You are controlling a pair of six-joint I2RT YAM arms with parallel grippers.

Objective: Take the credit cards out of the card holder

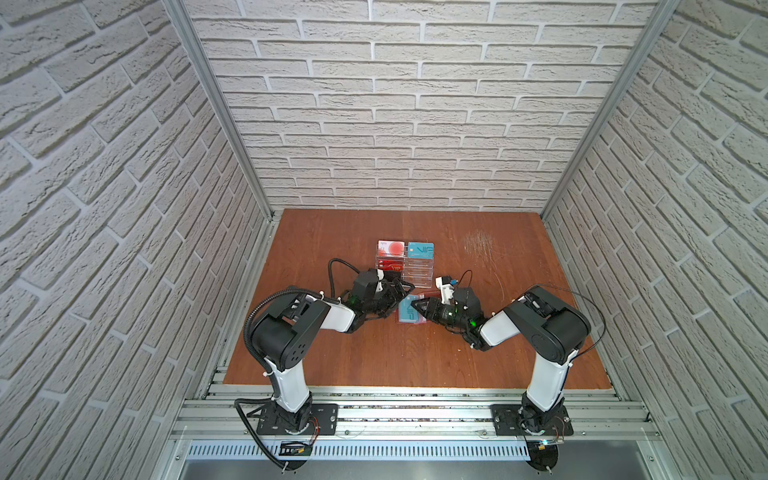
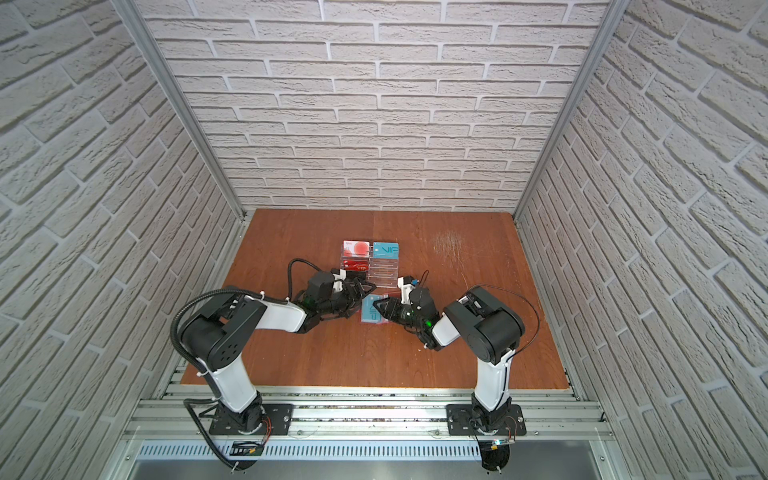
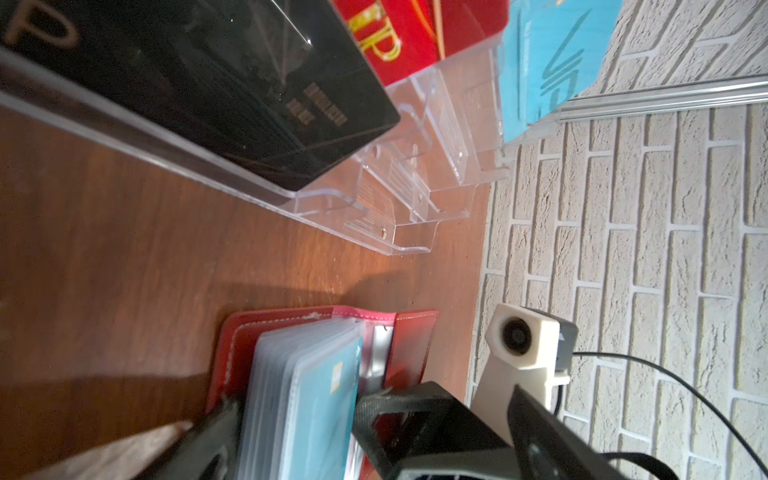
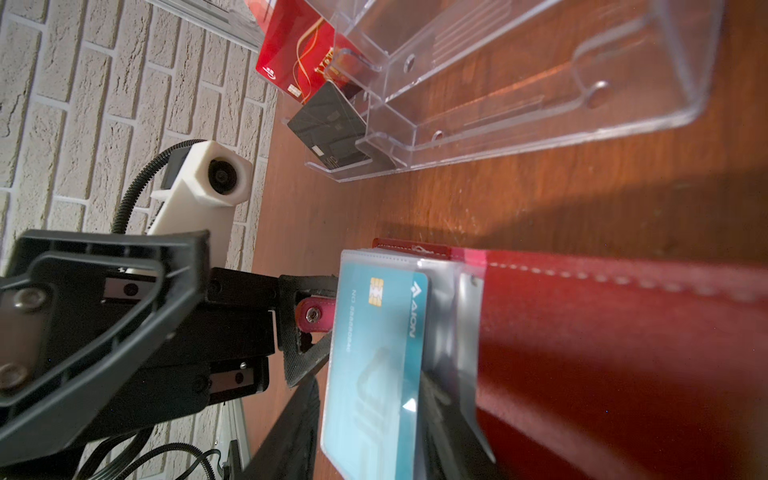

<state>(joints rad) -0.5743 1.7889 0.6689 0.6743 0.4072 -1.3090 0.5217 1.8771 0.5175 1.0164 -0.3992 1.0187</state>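
Note:
The red card holder (image 4: 602, 332) lies open on the wooden table, its clear sleeve pages standing up in a stack. A teal credit card (image 4: 374, 353) with a gold chip sits in the outermost sleeve; in both top views it shows as a pale teal page (image 1: 404, 315) (image 2: 369, 313). My right gripper (image 4: 365, 415) (image 1: 413, 306) is partly open at the face of the teal card. My left gripper (image 1: 403, 291) stands wide open at the holder's other edge. One of its fingertips (image 4: 307, 357) is beside the red snap tab (image 4: 313, 316).
A clear acrylic tiered stand (image 1: 405, 266) (image 3: 415, 199) stands just behind the holder and holds red, teal and black cards. The black card (image 3: 208, 83) is in its front tier, close to my left gripper. Brick-patterned walls enclose the table on three sides.

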